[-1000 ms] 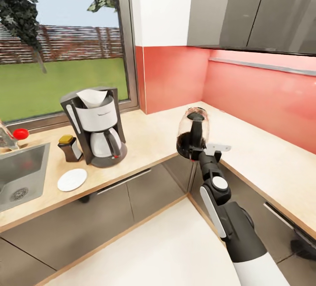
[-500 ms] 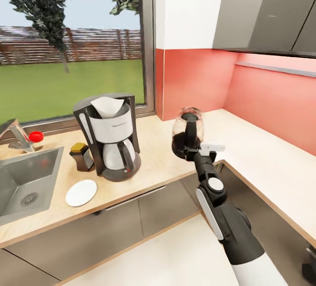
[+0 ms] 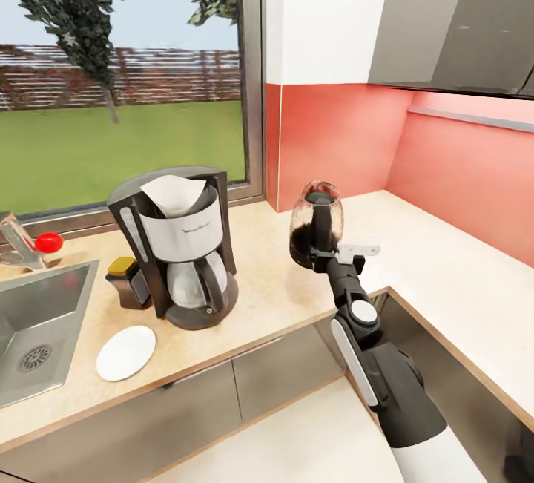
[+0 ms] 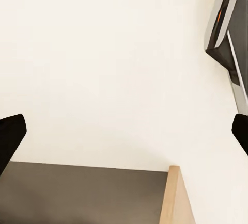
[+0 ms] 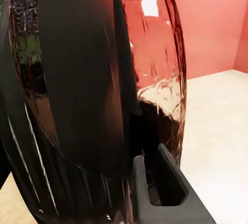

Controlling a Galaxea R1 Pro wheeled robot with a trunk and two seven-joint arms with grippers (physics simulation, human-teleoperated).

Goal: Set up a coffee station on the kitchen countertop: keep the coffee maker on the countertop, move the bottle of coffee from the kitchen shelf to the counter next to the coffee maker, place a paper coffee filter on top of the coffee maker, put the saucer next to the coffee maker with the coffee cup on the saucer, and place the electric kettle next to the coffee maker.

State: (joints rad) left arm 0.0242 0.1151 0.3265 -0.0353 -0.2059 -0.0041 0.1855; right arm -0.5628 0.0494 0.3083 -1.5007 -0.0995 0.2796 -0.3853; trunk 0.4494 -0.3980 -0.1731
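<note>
- Saucer [image 3: 125, 352] flat on the tabletop [image 3: 274, 283], near the front edge.
- Bottle of coffee [image 3: 127, 283] just behind it, beside the coffee maker [image 3: 182, 249]; paper coffee filter [image 3: 173, 194] on top.
- Electric kettle [image 3: 317, 225] gripped by the handle in the right hand [image 3: 323, 254], held above the tabletop, well right of the coffee maker.
- Left hand [image 4: 124, 131] spread open, fingertips [image 4: 10, 136] apart, over pale floor.
</note>
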